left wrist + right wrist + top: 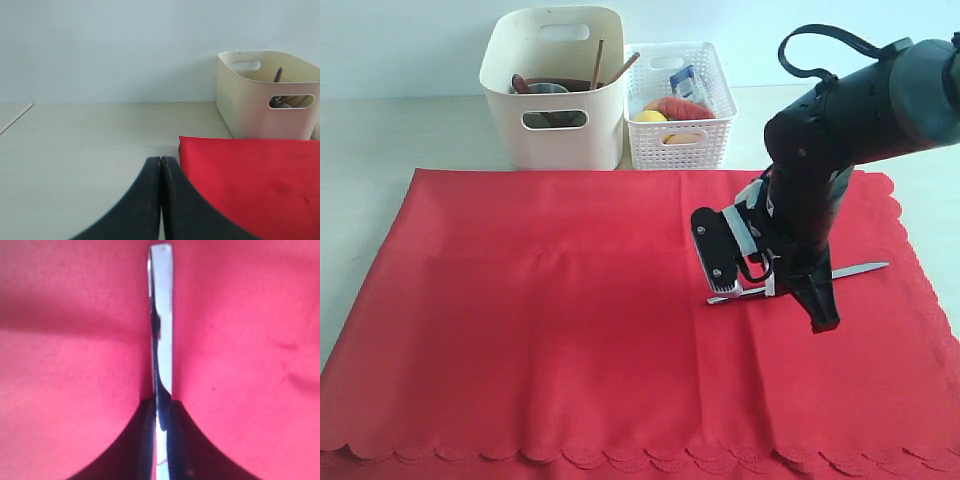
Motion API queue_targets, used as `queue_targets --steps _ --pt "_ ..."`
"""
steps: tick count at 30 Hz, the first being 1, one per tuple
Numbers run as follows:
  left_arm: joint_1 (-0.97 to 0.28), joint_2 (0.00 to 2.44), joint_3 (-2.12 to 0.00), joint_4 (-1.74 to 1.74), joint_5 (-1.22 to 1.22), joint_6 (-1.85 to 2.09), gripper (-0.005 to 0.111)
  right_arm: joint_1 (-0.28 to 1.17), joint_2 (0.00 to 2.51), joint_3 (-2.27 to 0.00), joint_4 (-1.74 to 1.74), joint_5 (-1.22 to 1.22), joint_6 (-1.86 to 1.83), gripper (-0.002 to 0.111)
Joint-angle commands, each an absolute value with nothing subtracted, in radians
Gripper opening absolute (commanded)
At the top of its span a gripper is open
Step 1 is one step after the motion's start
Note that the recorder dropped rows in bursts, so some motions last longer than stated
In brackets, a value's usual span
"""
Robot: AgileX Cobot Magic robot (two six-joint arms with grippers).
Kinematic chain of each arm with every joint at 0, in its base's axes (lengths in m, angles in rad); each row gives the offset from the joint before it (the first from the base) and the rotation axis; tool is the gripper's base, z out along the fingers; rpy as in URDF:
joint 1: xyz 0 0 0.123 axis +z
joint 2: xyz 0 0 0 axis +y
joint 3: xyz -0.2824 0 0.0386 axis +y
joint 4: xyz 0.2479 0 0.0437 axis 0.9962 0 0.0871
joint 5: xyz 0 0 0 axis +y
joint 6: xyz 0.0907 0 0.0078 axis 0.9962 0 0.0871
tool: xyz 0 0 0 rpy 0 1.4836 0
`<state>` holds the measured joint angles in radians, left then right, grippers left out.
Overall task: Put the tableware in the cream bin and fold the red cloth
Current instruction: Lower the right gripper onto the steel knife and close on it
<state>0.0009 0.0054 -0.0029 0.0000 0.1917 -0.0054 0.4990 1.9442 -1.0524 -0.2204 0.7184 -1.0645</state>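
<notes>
Left hand: closed, empty, over table.
Red cloth: we see it flat, left half open.
Cream bin: behind cloth's far edge, white basket beside.
Right hand: clamped on metal knife on cloth.

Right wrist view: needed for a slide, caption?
Black right gripper shut on slim metal knife over bright red fabric cloth.

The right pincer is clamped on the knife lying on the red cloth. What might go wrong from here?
The right pincer holds the slim metal knife near its middle, but it may still tilt or slip when lifted. Its tips sit against the large red scalloped cloth, which might get pinched and dragged up. The tall cream plastic bin stands right beside the white perforated basket; a loose drop could land in the wrong one.
</notes>
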Motion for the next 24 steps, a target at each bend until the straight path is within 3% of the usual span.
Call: queue_targets --steps 1,14,17,21,24 --pt "0.003 0.000 0.000 0.000 0.188 -0.012 0.002 0.499 1.905 -1.047 -0.148 0.747 -1.071 0.000" --pt "0.003 0.000 0.000 0.000 0.188 -0.012 0.002 0.499 1.835 -1.060 -0.100 0.778 -1.053 0.002" --pt "0.003 0.000 0.000 0.000 0.188 -0.012 0.002 0.499 1.858 -1.043 -0.189 0.774 -0.973 0.013" --pt "0.003 0.000 0.000 0.000 0.188 -0.012 0.002 0.499 1.896 -1.032 -0.328 0.776 -0.832 0.036" --pt "0.003 0.000 0.000 0.000 0.188 -0.012 0.002 0.499 1.924 -1.032 -0.333 0.775 -0.808 0.045"
